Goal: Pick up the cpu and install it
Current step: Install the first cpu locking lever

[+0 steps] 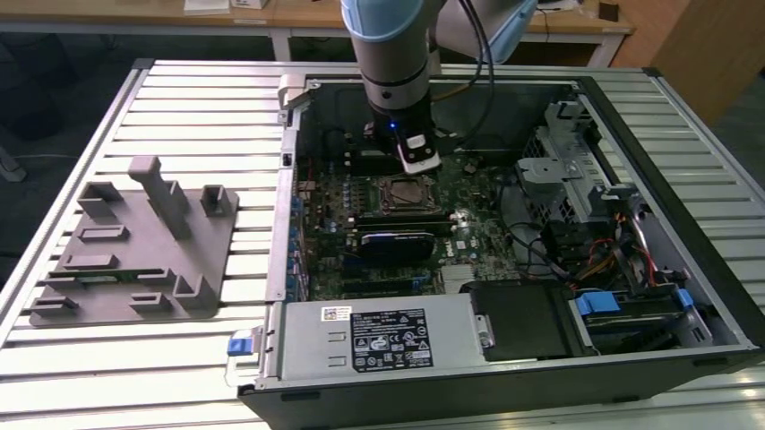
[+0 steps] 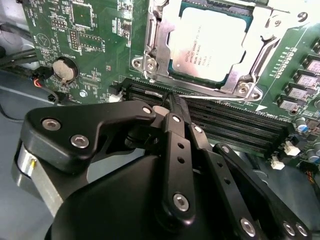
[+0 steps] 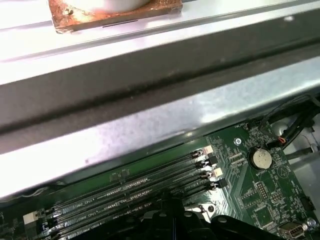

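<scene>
one cpu (image 2: 210, 45) sits in mobo socket; claw (image 2: 172, 102) closed, empty, just beside ram slots (image 2: 235, 127).

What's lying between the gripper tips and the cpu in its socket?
In the second wrist view, black memory slots and the socket's metal frame lie between the gripper and the cpu.

A green circuit board (image 3: 260, 195) lies low in the first wrist view. Long dark memory slots (image 3: 130, 192) run side by side across it, with small white and black clips (image 3: 210, 160) at their ends. A round silver coin battery (image 3: 260, 158) sits on the board near the clips. Thin black wires (image 3: 295, 125) curl just beside the board's corner. Behind the slots stands a shiny grey metal wall (image 3: 150, 120) of the computer case. Past the wall, a flat brown piece (image 3: 95, 15) rests on a pale surface. A black part (image 3: 170, 225) pokes in at the edge.
</scene>
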Robot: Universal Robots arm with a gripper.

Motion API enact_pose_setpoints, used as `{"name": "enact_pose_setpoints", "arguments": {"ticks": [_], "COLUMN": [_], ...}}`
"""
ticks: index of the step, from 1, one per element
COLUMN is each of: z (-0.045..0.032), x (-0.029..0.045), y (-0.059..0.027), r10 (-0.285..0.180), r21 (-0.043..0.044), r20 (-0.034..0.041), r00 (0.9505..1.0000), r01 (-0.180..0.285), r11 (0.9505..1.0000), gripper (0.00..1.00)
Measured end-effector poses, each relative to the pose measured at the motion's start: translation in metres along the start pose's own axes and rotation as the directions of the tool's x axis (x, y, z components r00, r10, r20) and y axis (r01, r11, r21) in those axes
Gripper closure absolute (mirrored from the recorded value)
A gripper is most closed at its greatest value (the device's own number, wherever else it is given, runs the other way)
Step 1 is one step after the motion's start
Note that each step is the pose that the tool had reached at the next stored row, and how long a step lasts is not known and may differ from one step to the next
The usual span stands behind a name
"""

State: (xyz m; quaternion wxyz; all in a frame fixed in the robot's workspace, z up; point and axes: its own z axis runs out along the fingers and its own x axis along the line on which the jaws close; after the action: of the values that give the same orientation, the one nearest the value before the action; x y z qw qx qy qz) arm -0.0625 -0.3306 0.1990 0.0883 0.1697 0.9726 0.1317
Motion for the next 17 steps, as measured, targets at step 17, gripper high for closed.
{"name": "enact_pose_setpoints", "arguments": {"ticks": [17], "z": [0.0046], "x": [0.0005], "y": [-0.0019], "r10": [-0.022], "r21": [0.0335], "r20": [0.0071], "r00": [0.9997], "r01": [0.022], "r11": [0.9992], "gripper": [0.89]}}
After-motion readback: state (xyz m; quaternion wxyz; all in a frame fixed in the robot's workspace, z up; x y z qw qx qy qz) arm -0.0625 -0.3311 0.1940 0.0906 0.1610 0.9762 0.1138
